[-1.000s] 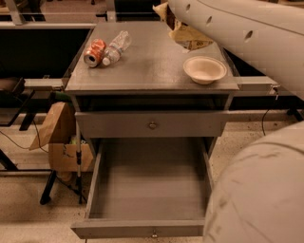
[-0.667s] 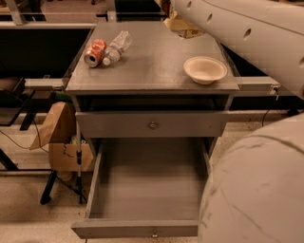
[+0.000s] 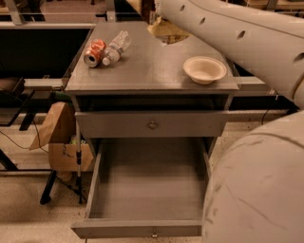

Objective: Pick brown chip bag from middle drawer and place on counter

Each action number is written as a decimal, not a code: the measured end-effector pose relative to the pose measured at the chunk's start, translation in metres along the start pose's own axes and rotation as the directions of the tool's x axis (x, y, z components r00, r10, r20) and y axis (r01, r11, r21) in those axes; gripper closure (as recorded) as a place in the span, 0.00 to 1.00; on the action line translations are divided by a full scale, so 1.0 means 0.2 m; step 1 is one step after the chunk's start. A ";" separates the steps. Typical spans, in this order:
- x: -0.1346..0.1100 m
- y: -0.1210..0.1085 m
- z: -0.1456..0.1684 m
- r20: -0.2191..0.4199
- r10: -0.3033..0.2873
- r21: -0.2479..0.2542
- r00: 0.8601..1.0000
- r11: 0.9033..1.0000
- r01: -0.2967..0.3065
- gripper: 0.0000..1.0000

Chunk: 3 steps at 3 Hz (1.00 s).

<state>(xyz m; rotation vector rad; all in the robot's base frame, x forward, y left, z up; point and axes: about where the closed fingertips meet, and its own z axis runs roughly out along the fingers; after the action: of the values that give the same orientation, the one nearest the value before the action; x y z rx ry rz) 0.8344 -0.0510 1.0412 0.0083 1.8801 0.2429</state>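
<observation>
Here our gripper hangs over the counter's far edge, gripping the brown chip bag.

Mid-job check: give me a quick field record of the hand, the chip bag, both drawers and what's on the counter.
counter: bowl at right; soda can and water bottle lying at far left
brown chip bag: at far edge, under the arm; held
hand: just above the bag, largely hidden
middle drawer: pulled open, no bag inside
upper drawer: shut
</observation>
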 end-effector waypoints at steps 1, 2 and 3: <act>0.16 0.15 0.07 -0.070 0.008 -0.094 0.998 0.996 -0.014 1.00; 0.26 0.29 0.12 -0.113 0.017 -0.175 0.993 0.984 -0.037 1.00; 0.38 0.44 0.18 -0.167 -0.006 -0.222 0.986 0.975 -0.031 0.98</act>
<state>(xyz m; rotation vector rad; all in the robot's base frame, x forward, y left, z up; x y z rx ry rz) 0.8340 0.0498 0.9734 -0.1585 2.0098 0.4759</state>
